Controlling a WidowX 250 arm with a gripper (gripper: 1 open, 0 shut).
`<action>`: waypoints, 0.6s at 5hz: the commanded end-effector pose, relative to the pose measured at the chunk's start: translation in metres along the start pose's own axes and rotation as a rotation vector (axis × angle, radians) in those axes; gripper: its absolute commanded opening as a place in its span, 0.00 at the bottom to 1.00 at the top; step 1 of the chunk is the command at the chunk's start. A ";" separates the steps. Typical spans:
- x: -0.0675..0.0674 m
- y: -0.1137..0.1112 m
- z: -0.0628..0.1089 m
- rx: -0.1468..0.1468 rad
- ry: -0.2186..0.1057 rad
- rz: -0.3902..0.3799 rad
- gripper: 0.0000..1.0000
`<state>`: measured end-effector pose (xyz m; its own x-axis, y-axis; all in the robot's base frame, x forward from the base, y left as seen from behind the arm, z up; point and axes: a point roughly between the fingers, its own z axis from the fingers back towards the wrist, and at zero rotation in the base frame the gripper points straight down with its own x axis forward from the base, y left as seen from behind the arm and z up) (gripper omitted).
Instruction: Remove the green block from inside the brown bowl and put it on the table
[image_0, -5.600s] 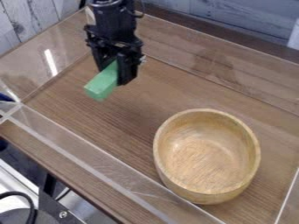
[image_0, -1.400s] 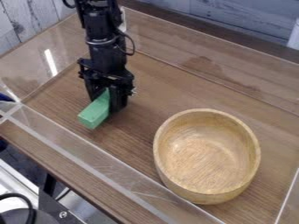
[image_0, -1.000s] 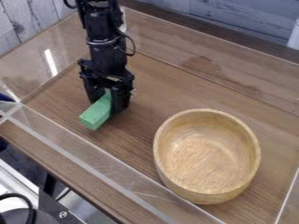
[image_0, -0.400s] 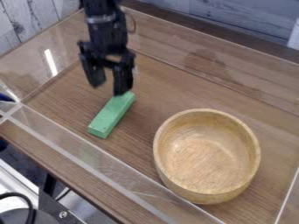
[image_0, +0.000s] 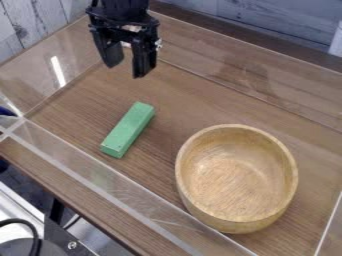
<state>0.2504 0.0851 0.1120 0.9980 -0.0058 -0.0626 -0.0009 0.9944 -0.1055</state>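
Observation:
The green block (image_0: 127, 130) lies flat on the table (image_0: 227, 95), left of the brown bowl (image_0: 238, 177) and clear of its rim. The bowl is empty inside. My gripper (image_0: 124, 60) hangs above and behind the block near the top left. It points down with its two black fingers spread apart and nothing between them. It touches neither the block nor the bowl.
Low clear acrylic walls (image_0: 80, 165) border the table on the near and left sides, and another runs along the far edge. The block lies close to the near wall.
My gripper let go of the green block, which tipped down flat onto the table, and then rose straight up and away from it. The bowl stayed put.

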 end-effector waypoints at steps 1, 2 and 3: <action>0.000 0.000 0.009 0.036 -0.045 -0.016 1.00; -0.003 0.004 -0.005 0.042 -0.025 -0.015 1.00; -0.007 0.009 -0.018 0.047 -0.005 -0.016 1.00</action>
<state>0.2369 0.0882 0.0852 0.9952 -0.0259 -0.0942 0.0185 0.9967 -0.0788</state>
